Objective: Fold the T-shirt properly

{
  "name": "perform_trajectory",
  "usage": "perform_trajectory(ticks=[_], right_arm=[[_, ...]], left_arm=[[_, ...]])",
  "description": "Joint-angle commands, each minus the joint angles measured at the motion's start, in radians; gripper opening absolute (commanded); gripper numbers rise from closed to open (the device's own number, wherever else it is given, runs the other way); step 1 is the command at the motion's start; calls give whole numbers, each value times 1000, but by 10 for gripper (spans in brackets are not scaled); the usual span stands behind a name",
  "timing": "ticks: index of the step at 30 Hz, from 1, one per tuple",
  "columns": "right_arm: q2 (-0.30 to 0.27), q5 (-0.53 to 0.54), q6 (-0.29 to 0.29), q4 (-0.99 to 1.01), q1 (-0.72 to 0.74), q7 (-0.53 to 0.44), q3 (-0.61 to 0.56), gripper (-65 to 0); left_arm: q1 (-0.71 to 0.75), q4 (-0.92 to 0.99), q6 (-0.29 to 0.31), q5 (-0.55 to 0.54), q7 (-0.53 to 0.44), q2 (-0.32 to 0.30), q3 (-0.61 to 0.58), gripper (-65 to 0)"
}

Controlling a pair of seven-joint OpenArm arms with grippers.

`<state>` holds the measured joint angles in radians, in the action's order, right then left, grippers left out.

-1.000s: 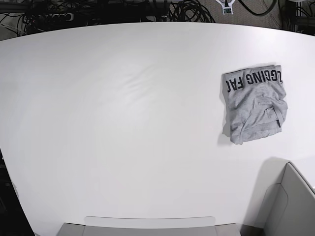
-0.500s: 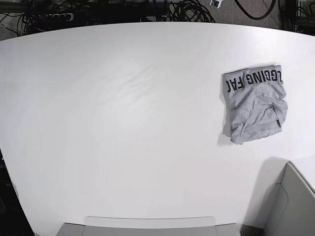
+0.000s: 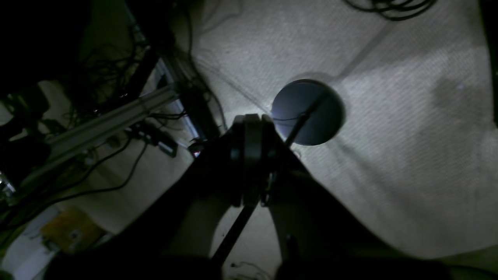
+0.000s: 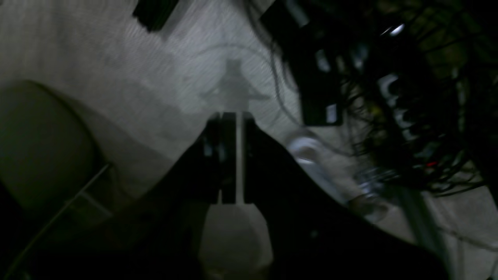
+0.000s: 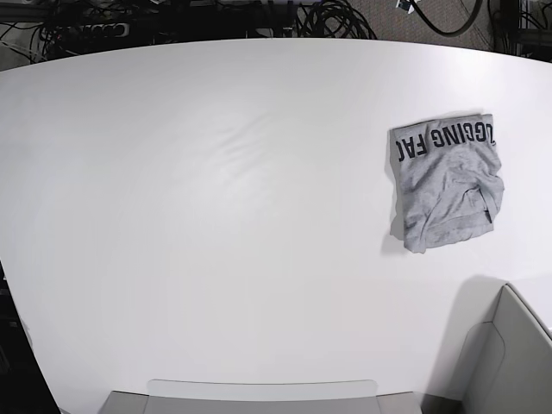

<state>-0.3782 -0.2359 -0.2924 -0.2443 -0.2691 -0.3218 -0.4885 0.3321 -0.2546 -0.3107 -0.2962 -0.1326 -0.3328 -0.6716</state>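
The heather-grey T-shirt (image 5: 444, 185) lies folded into a small, slightly rumpled rectangle at the right of the white table (image 5: 216, 216). Black block lettering shows along its far edge. Neither gripper shows in the base view. In the left wrist view my left gripper (image 3: 251, 116) is shut and empty, hanging over carpeted floor. In the right wrist view my right gripper (image 4: 233, 114) is shut with only a thin slit between the fingers. It holds nothing and is over floor and cables. The shirt shows in neither wrist view.
A grey bin (image 5: 509, 362) stands at the table's near right corner and a flat grey tray edge (image 5: 259, 397) at the near middle. Black cables (image 5: 328, 17) lie beyond the far edge. A round dark stand base (image 3: 311, 112) sits on the floor.
The T-shirt has not moved. A small white object among the cables beyond the far edge has shifted slightly.
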Motion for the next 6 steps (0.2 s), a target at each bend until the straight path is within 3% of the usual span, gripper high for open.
perform_trajectory(ticks=[1,6], right_arm=[[-20,-1,-4,-10,-20,-3,-3,-628],[-37,-3,-4,-43,-34,-3,-86,-628]], left_arm=[[17,11,-8,-2,3,-4,-1,-650],[-17,51,-8,-2,3,-2,-1,-650]])
